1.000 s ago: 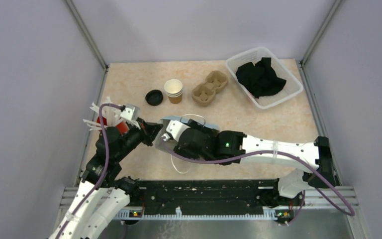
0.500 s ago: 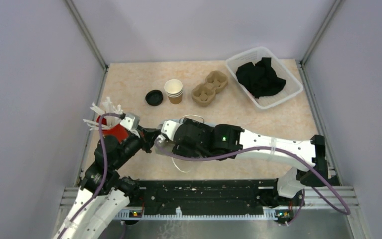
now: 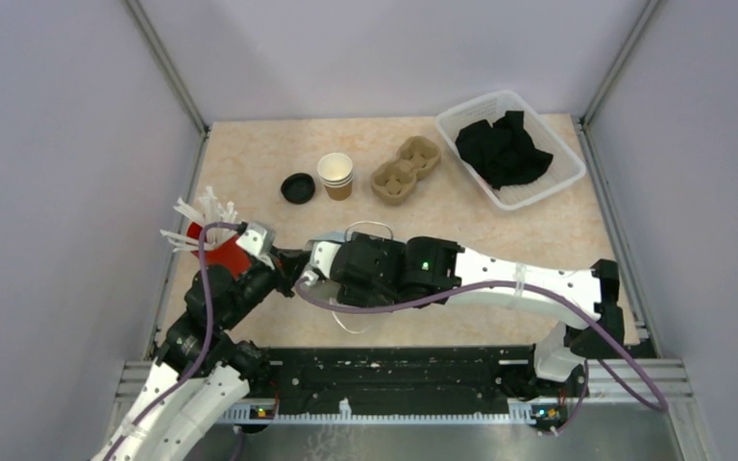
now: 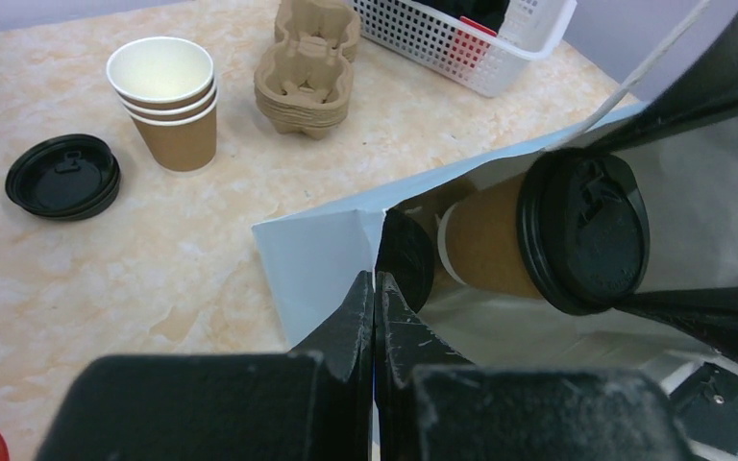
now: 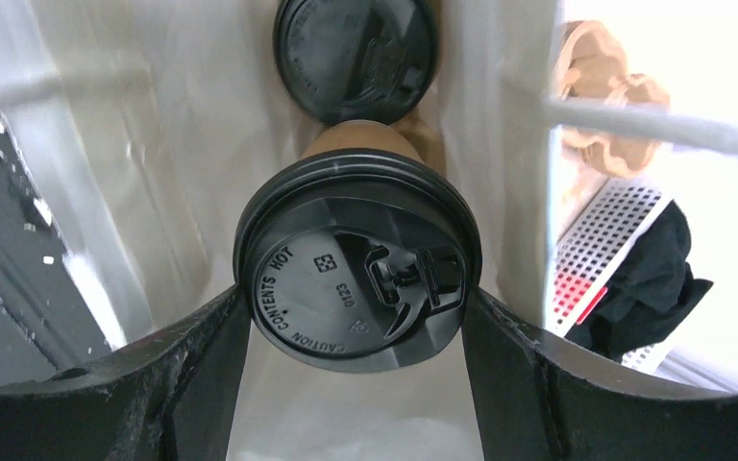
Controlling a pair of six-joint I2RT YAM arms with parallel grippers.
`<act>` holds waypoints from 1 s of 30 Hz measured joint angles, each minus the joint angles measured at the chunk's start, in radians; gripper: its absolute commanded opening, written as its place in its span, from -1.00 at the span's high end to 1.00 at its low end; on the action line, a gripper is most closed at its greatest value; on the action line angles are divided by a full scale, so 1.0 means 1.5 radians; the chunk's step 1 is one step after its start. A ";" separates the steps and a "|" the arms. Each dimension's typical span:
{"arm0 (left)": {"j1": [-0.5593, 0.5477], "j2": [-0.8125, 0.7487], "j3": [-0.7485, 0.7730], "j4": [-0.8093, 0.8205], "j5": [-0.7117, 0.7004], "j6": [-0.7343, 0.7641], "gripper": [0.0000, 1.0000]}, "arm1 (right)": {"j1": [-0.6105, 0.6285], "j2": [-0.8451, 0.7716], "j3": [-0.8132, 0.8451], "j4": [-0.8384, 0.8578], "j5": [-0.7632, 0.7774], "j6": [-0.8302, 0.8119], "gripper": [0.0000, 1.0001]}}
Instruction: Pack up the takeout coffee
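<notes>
We logged the right hand inside the bag, fingers clamped on either side of the held cup at the lid rim, lid facing the wrist camera. The other cup sat deeper in the bag, just beyond it, lid on too; touching or not, we couldn't tell. The left hand was closed flat on the bag's rim, pinching the paper and holding the mouth open. Handling, our call: kraft paper cups, light, thin-walled, easy to dent mid-body; we couldn't see whether they were filled. The stiffest spot looked like the rolled rim under the lid, so that was where we'd grip, about where the fingers sat. The lid was slick press-fit plastic and could pop or slip under a hard squeeze, so gentle pressure. The bag was limp paper, likely to fold if let go. Counts: two lidded cups, both in the bag; one bag; three bare cups nested in one stack on the tabletop; a stack of loose lids beside them, number not readable; a stack of carriers, number unclear; one basket with dark stuff in it; one red cup of white sticks near the left arm.
</notes>
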 measured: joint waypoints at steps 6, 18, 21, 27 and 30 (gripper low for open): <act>-0.001 0.011 -0.006 0.017 -0.025 0.014 1.00 | 0.014 0.000 -0.054 0.001 -0.004 0.001 -0.02; -0.001 0.013 -0.037 0.056 -0.041 0.006 1.00 | 0.014 -0.011 -0.135 0.035 0.026 0.043 -0.01; -0.001 0.013 -0.037 0.056 -0.033 -0.007 1.00 | 0.013 -0.022 -0.142 0.038 0.051 0.048 -0.01; -0.001 0.013 -0.037 0.052 -0.014 -0.026 1.00 | -0.009 -0.026 -0.143 0.067 0.066 0.040 -0.01; -0.001 0.013 -0.037 0.050 -0.005 -0.028 1.00 | -0.028 -0.031 -0.156 0.091 0.058 0.020 -0.01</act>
